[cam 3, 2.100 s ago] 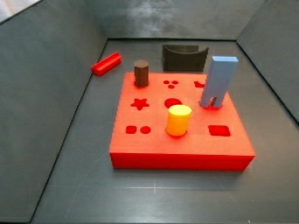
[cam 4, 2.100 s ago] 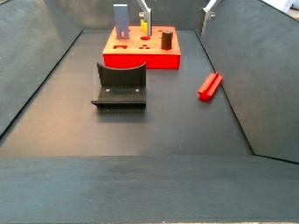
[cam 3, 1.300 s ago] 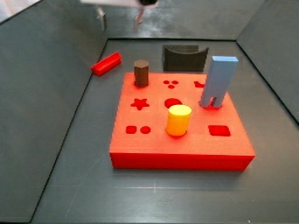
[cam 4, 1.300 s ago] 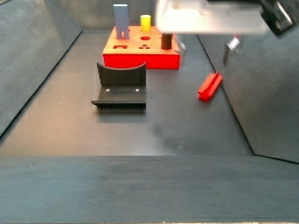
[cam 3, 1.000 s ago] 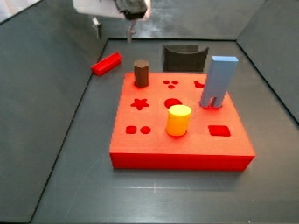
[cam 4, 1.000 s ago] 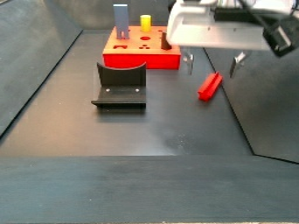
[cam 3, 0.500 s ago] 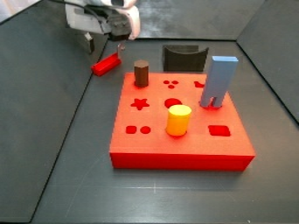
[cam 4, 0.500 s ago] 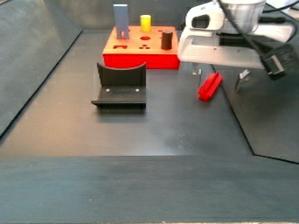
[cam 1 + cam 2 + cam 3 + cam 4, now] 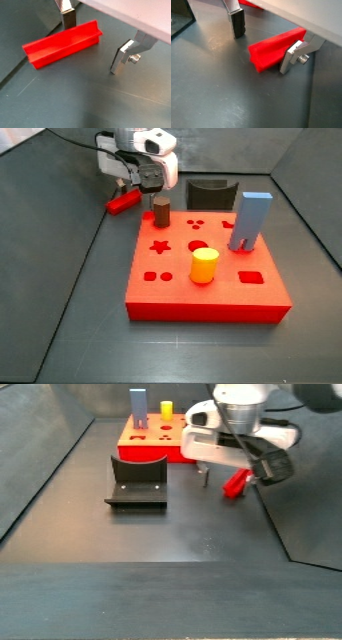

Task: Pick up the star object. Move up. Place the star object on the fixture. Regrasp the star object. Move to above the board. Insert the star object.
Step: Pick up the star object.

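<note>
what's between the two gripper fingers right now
The star object lies on the floor between the open gripper's fingers in both wrist views; neither pad touches it yet.

Gripper [image 9: 261,45]: two flat silver plate fingers [image 9: 125,56] with dark pads, one carrying a small round screw on its side. Wrist housing [image 9: 227,444] white and blocky, black trim and black cables. Rounded white arm link [image 9: 147,143] above with dark joints.
</note>
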Controlling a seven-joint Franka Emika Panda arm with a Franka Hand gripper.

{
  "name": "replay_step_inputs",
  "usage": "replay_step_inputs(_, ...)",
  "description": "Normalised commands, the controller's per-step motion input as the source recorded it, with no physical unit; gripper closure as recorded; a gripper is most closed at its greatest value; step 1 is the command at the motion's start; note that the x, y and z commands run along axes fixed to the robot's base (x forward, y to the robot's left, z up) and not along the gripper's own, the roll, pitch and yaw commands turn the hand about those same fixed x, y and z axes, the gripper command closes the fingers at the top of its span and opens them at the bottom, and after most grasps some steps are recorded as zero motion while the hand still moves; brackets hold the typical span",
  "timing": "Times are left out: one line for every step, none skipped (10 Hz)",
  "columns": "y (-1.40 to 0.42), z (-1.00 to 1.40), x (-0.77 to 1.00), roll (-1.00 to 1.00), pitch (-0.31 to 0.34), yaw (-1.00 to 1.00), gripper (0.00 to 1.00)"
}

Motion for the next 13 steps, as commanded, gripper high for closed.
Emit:
replay_step_inputs(0.0, -0.01, 0.18, 0.01, 0.151, 0.0, 0.0)
replay_step_inputs(0.0, 0.0, 0.02, 0.0, 0.043, 0.0, 0.0)
replay_step_inputs(0.0, 0.0, 0.0, 0.0, 0.0, 0.0, 0.0)
replay_step_inputs(0.0, 0.0, 0.0, 0.0, 0.0, 0.0, 1.0)
replay_step_inputs(0.0, 0.0, 0.0, 0.0, 0.0, 0.0, 1.0)
replay_step_inputs(0.0, 0.0, 0.0, 0.0, 0.0, 0.0, 1.0)
replay_step_inputs(0.0, 0.0, 0.0, 0.0, 0.0, 0.0, 1.0)
replay_step_inputs(0.0, 0.0, 0.0, 0.0, 0.0, 0.0, 1.0)
replay_step_inputs(0.0, 0.0, 0.0, 0.0, 0.0, 0.0, 1.0)
replay_step_inputs(0.0, 0.0, 0.0, 0.0, 0.0, 0.0, 1.0)
replay_step_inputs(0.0, 0.0, 0.0, 0.0, 0.0, 0.0, 1.0)
replay_step_inputs(0.0, 0.0, 0.0, 0.0, 0.0, 0.0, 1.0)
replay_step_inputs(0.0, 0.0, 0.0, 0.0, 0.0, 0.0, 1.0)
